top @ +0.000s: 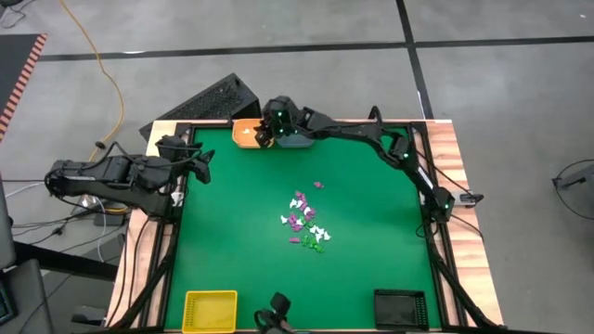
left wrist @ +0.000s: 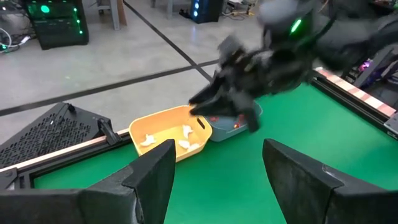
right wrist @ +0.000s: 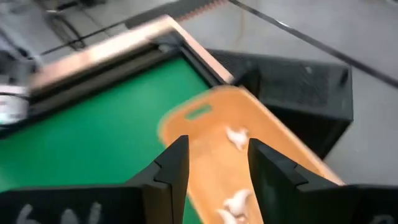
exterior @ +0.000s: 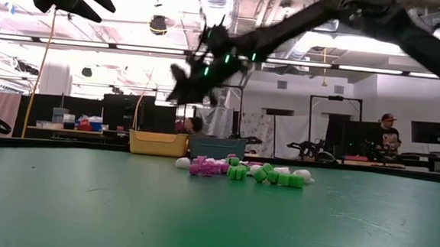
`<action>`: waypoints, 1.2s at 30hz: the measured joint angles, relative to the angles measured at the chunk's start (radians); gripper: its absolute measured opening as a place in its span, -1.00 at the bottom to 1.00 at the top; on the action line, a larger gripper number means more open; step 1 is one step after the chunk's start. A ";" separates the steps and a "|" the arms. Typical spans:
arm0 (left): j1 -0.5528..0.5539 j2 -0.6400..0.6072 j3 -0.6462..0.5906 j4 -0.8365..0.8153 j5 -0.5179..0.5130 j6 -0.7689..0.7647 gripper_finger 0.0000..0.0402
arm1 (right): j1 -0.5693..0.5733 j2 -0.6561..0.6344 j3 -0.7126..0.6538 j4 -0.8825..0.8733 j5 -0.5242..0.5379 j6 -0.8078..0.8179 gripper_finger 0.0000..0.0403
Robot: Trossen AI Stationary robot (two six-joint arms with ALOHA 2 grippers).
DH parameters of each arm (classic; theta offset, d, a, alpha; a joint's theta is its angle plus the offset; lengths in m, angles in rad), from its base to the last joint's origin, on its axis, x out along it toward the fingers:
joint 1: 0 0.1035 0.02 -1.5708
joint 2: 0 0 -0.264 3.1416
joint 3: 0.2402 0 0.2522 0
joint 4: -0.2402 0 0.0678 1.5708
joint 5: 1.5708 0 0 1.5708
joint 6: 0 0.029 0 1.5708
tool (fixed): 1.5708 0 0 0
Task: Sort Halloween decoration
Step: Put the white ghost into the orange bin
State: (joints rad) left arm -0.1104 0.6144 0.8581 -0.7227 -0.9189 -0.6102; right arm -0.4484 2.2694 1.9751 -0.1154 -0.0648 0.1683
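On the high view, nearest the camera edge at six o'clock, a yellow tray [top: 211, 310] and a black tray [top: 400, 307] sit at the table's [top: 371, 204] near corners, well apart from the work. At the centre of the green surface lies the Halloween decoration [top: 305, 221]: a loose cluster of white, purple and green trinkets, a few strays toward twelve o'clock of the heap; the low view shows them [exterior: 240, 171] piled close together, touching. That crowding is one risk: a claw coming down for a single piece is likely to nudge neighbours or pinch two colours at once, so a wrong piece could land in a tray. At nine o'clock the left claw [top: 200, 165] waits over the table edge, its fingers [left wrist: 152, 177] spread apart and empty. Farthest, near twelve o'clock, the right claw [top: 264, 135] hangs over the orange tray [top: 245, 133], fingers [right wrist: 171, 163] parted with nothing visible between them; white pieces [right wrist: 237, 137] lie in the tray below. Whether a piece is dropping cannot be told. A blue tray [left wrist: 231, 126] touches the orange one, so a release slightly off could put a trinket in the wrong bin or bounce it over the low rim.
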 joint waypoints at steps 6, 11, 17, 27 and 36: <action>0.000 0.000 0.000 0.001 0.014 0.024 0.15 | -0.002 -0.251 0.002 -0.242 -0.013 -0.240 -0.24; 0.000 0.000 0.000 0.001 0.023 0.024 0.15 | -0.004 -0.486 0.003 -0.588 0.021 -0.331 -0.28; 0.000 0.000 0.000 0.001 0.054 0.031 0.15 | 0.043 -0.709 -0.100 -0.993 0.151 -0.209 -0.32; 0.000 0.000 0.000 0.001 0.096 0.031 0.15 | 0.449 -1.092 -0.668 -1.006 0.461 0.494 -0.35; 0.000 0.000 0.000 0.003 0.096 0.049 0.15 | 0.851 -1.057 -0.963 -0.725 0.723 0.888 -0.35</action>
State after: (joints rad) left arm -0.1108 0.6145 0.8581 -0.7199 -0.8233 -0.5610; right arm 0.4029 1.2121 1.0117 -0.8405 0.6583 1.0567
